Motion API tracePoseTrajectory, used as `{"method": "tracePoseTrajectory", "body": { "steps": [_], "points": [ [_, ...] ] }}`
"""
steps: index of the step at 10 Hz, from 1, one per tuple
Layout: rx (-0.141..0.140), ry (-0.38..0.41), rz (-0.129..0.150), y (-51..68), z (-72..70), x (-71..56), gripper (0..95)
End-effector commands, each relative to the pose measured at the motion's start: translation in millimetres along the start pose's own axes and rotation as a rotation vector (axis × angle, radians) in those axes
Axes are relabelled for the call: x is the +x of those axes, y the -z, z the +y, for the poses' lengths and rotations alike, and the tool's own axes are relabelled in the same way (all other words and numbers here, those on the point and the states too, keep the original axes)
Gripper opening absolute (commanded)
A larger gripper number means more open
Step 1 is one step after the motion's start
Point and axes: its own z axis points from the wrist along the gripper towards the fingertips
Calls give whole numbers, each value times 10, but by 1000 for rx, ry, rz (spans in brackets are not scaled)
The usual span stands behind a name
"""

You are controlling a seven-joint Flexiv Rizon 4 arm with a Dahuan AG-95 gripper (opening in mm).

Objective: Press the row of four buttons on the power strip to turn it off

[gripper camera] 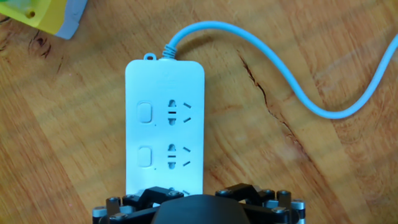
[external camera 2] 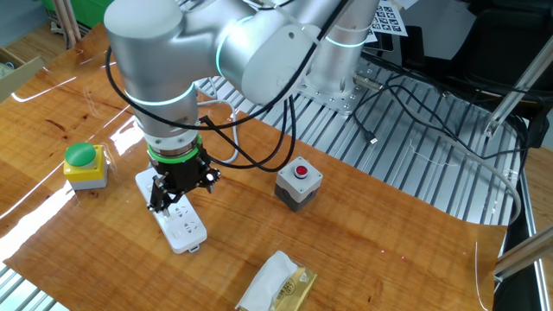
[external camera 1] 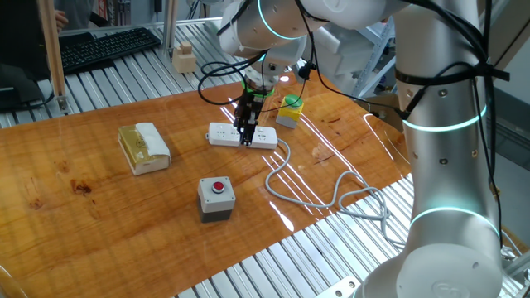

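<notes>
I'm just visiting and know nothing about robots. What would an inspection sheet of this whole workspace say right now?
Surface: wooden table, glossy, some dark marks.
Job's things: white power strip lying flat; two buttons visible in hand view, the rest hidden.
Clutter: grey box with red button; green knob on yellow base; tan-and-white block.
Grippers: gripper over the strip, jaws wide, holding nothing.
Cables: strip's cable trailing in loops.
Surroundings: keyboard; metal slatted bench.

White power strip (gripper camera: 165, 134) lies flat on wood, two buttons (gripper camera: 147, 114) visible.
</notes>
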Motion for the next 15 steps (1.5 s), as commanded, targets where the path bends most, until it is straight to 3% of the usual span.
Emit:
{"method": "tracePoseTrajectory", "body": {
  "steps": [1, 9, 12, 13, 15],
  "points": [
    [-6, -2, -1, -3, -23, 4, 950],
    [-28, 6, 5, -61, -22, 14, 950],
    [-60, 11, 15, -206, -12, 26, 950],
    [-67, 9, 17, -221, -5, 26, 760],
    [-77, 8, 15, -243, 0, 26, 760]
  ]
}}
